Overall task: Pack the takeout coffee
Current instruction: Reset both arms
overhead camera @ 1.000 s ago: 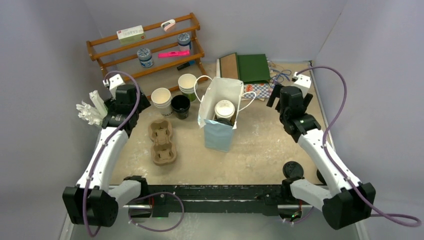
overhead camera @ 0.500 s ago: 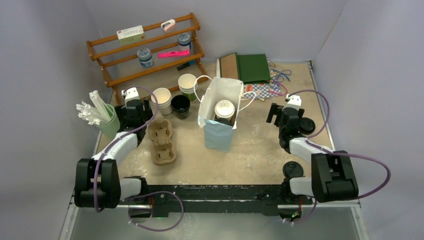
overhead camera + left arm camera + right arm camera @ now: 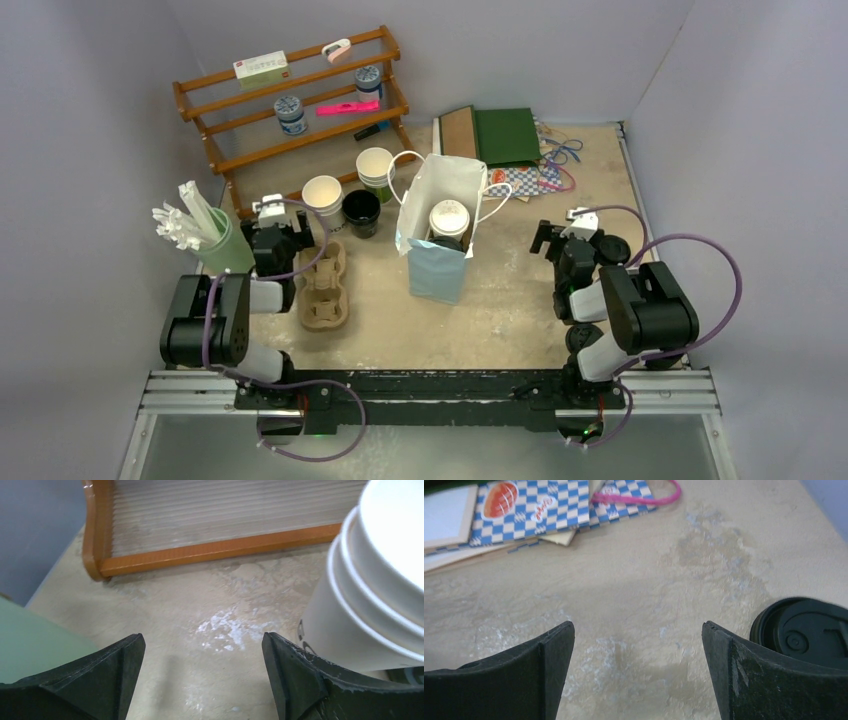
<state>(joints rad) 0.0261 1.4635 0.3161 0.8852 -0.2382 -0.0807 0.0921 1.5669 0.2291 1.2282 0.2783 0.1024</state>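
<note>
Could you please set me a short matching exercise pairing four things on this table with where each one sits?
Things:
1. white-lidded cup
2. cup carrier
3. black lid
4. green book

Places:
a. beside the open right end effector
b. inside the paper bag
c. at the table's far edge
d. left of the bag, near the left end effector

Pairs: 1-b, 2-d, 3-a, 4-c

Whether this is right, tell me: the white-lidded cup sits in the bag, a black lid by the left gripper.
Wrong side: the black lid lies by the right gripper, as the right wrist view shows. The white-lidded cup is in the bag.
</note>
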